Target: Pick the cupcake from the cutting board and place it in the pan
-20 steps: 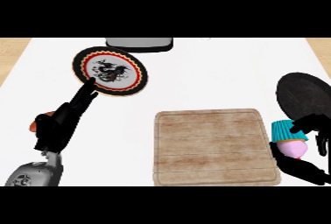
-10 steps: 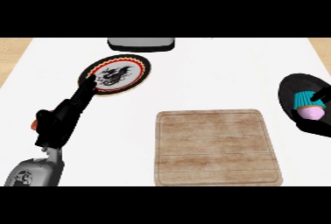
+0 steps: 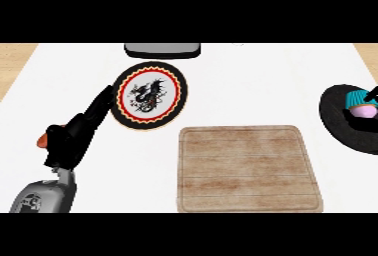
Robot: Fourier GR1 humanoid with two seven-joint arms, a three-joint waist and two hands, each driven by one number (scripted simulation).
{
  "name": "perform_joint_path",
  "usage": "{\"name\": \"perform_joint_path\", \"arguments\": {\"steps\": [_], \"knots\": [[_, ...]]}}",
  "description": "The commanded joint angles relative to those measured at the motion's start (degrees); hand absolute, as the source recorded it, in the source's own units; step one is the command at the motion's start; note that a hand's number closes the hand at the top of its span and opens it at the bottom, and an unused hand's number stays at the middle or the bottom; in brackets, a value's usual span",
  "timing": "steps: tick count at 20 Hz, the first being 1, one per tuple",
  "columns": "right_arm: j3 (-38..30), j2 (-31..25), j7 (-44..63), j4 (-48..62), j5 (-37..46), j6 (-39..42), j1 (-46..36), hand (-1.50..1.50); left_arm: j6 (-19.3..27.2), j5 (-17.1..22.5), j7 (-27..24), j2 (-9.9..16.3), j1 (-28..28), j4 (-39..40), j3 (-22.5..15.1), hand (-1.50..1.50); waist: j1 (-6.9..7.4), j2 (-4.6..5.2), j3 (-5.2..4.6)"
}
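Sitting in pan [image 3: 343,125] at right edge, cupcake [image 3: 362,104]

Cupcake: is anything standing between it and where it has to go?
Nothing visible. The cupcake already sits inside the black pan at the right edge, off the cutting board. The left robot hand touches the edge of a decorated plate.

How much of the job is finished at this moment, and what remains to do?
Done: the cupcake is off the cutting board, which lies bare. In hand: the cupcake sits in the pan at the right edge; the right hand is hard to tell from the dark pan, so release is unclear. The left hand touches the edge of a patterned plate. Left: confirming the right hand has withdrawn.
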Motion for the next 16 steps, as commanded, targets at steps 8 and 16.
{"name": "perform_joint_path", "arguments": {"steps": [8, 16], "knots": [[-2.68, -5.65, 1.40, 29.32, 2.88, 3.35, -10.87, -1.50, 0.60, -1.82, -1.45, -2.37, -1.53, 2.64, -0.94, 0.00, 1.38, 0.78, 0.00], [-7.35, -5.69, -7.40, 36.64, -1.52, 9.76, -17.56, -1.50, -0.43, -1.77, -4.01, -1.77, -1.61, 3.67, -0.28, 0.00, 2.06, 1.19, 0.29]]}}
